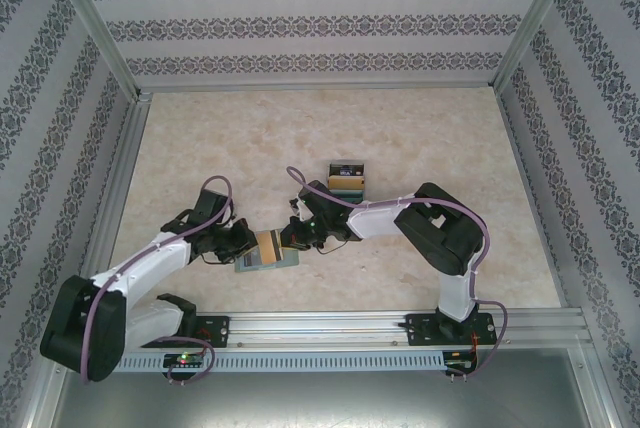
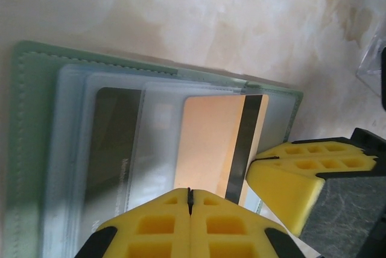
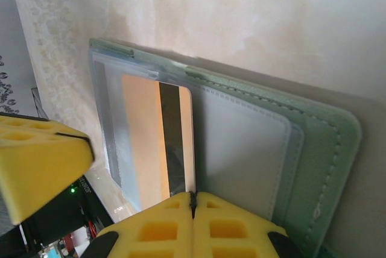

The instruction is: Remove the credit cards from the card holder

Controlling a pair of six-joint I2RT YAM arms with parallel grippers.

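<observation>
Lying open and flat on the table point(image 1: 430, 128), the card holder point(image 2: 36, 119) sits between the two grippers. The left gripper point(image 2: 190, 207) and right gripper point(image 3: 193, 207) are both closed, tips at opposite sides of a tan card point(image 2: 211, 143) that protrudes from a pocket; a pinch cannot be confirmed. A dark card point(image 2: 111, 143) remains pocketed. A stack of cards point(image 1: 347, 180) lies beyond, well apart. Open table surrounds the holder on the far side.
</observation>
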